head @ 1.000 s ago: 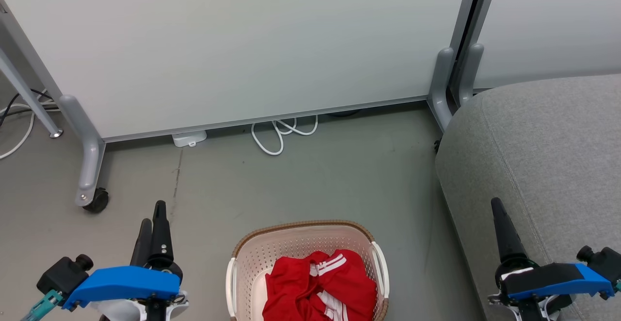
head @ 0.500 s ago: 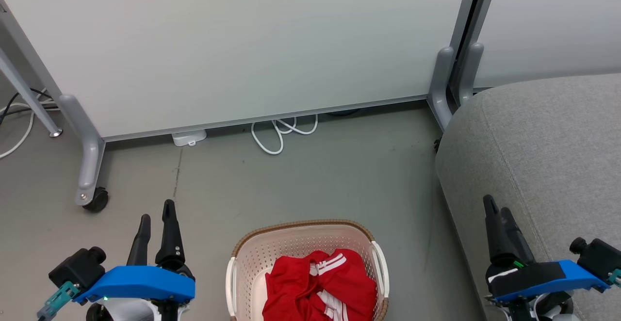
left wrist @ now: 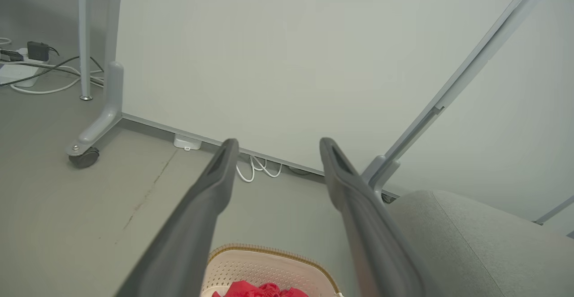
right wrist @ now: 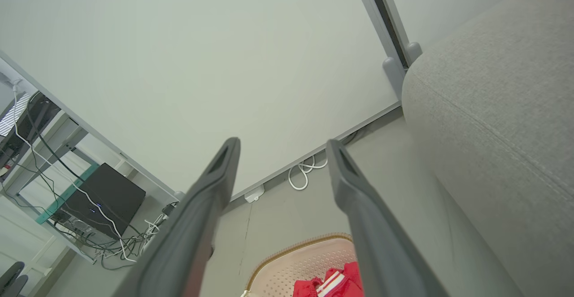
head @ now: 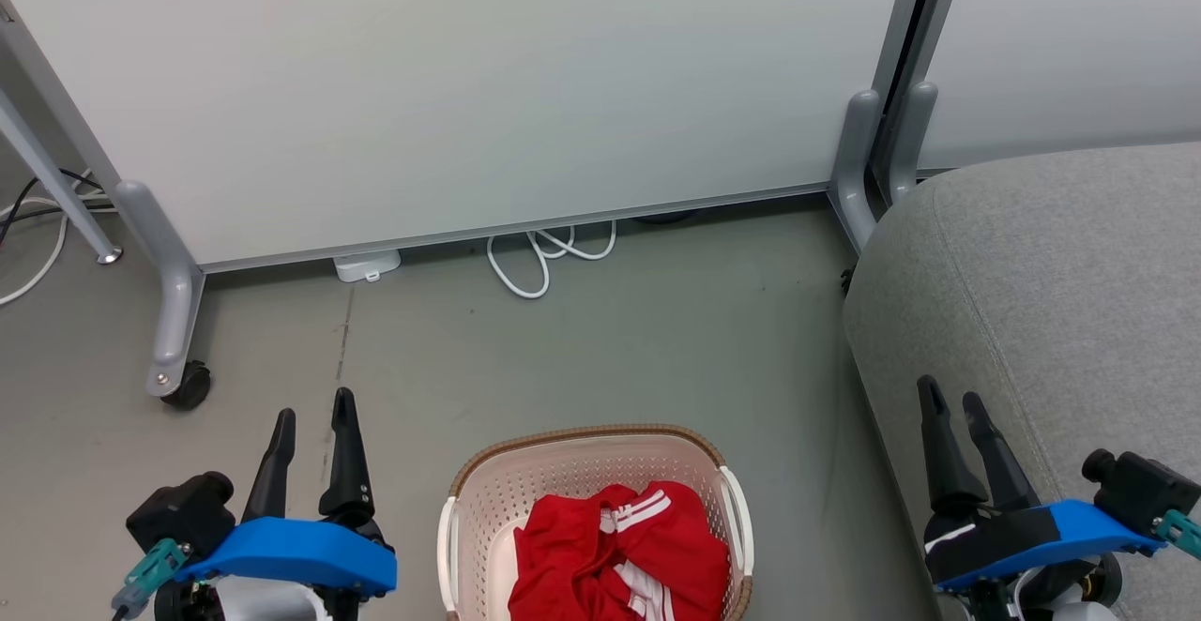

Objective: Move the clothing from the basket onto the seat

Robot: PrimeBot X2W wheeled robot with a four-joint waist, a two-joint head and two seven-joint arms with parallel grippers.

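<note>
Looking down from the head view, the basket [head: 582, 435] stands on the grey floor [head: 563, 349] at the lower middle, with its white handles on the left and right sides; the bottom edge cuts it off, so I cannot tell its long axis. The clothing [head: 619, 555] lies inside it as a crumpled red heap, with one group of white stripes slanting up toward the right. The seat [head: 1060, 274] is at the right, well apart from the basket, and its rounded edge runs from near to far. The left gripper [head: 314, 403] hangs over the floor left of the basket, fingers spread and pointing away from the robot. The right gripper [head: 949, 388] is above the edge of the seat, also spread and holding nothing. In the left wrist view, the left gripper [left wrist: 278, 141] has a wide gap between its fingers, and below them are the far rim of the basket [left wrist: 278, 251] and a little red clothing [left wrist: 260, 290]. In the right wrist view, the right gripper [right wrist: 283, 141] is parted too, with the basket [right wrist: 296, 261] low between the fingers and the seat [right wrist: 493, 108] beside it on the right.
</note>
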